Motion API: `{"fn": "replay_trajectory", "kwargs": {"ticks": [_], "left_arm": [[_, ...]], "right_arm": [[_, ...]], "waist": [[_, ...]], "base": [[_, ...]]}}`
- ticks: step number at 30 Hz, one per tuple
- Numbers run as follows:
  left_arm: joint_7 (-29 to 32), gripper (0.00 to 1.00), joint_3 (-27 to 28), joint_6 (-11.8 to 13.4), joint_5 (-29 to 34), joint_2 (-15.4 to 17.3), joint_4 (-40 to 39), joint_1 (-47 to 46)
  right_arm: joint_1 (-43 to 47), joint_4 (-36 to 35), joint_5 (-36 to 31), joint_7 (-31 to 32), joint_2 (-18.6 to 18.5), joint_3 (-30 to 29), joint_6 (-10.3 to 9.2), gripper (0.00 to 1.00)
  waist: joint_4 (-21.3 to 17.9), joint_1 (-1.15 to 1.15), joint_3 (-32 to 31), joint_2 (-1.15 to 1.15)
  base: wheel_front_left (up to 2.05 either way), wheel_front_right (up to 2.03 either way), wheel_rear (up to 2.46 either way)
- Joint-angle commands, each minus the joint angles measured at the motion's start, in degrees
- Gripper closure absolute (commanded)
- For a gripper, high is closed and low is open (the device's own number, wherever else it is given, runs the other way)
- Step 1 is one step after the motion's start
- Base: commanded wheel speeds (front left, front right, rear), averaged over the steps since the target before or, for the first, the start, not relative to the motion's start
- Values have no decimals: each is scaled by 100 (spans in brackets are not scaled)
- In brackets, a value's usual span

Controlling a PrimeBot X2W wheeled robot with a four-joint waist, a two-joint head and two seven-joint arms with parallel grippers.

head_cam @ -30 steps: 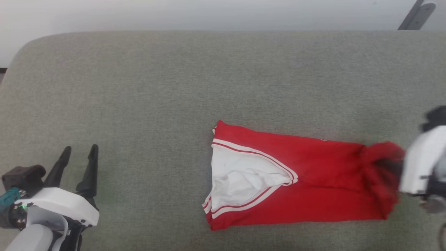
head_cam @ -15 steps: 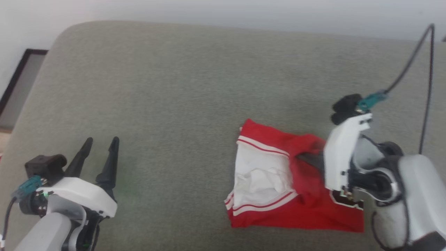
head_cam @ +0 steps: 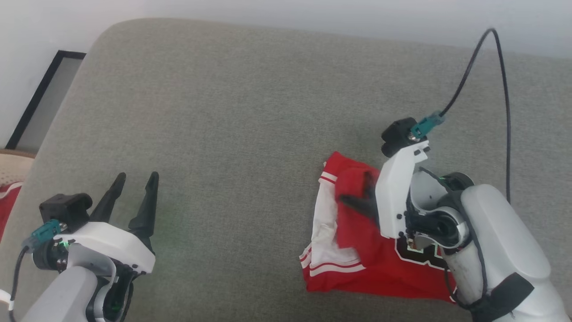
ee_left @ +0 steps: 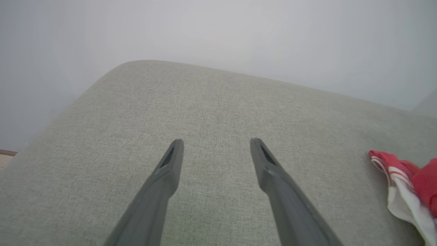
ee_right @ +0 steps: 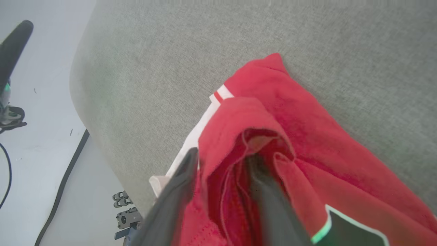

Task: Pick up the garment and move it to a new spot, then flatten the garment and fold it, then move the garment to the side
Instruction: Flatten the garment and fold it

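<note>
The right claw [head_cam: 355, 188] was down on the red jersey shirt [head_cam: 371, 273]. Its two dark fingers stood a little apart, with a lump of red cloth between them. I could not tell if it was pinching the cloth or letting it go.

The shirt lay on the grey padded surface [head_cam: 232, 112], on the robot's right side. It was folded over itself into a small, thick pile. A white sleeve [head_cam: 322, 214] with striped trim poked out on one side, and part of the dark letters [head_cam: 420, 257] showed. The top fold looked lumpy, not neat.

The left claw [head_cam: 136, 176] was well away from the shirt, spread wide and holding nothing.

I thought the moving and flattening were done, and the folding was nearly done. Finishing the last fold looked like the job left to do.
</note>
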Motion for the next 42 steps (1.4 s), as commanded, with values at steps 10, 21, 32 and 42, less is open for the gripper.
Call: {"fn": "replay_trajectory", "kwargs": {"ticks": [10, 21, 32, 42], "left_arm": [[-72, 0, 242, -51, 13, 143, 39, 148], [-98, 0, 547, 40, 153, 346, -66, 554], [-96, 0, 904, -8, 226, 390, -44, 1059], [-97, 0, 1271, -193, 396, 211, 2, 1505]], "right_arm": [[-88, -396, 344, -634, -455, 47, -3, 0], [459, -927, 478, -1850, -1171, -485, -3, 0], [1280, -694, 506, -3860, -1943, -584, -3, 0], [1788, -39, 431, -5693, -2268, -324, -2, 0]], "waist": [[-561, 0, -209, 0], [-1281, 0, -481, 0], [-1758, 0, -743, 0], [-1838, 0, -1078, 0]], "base": [[0, 0, 0], [0, 0, 0], [0, 0, 0], [0, 0, 0]]}}
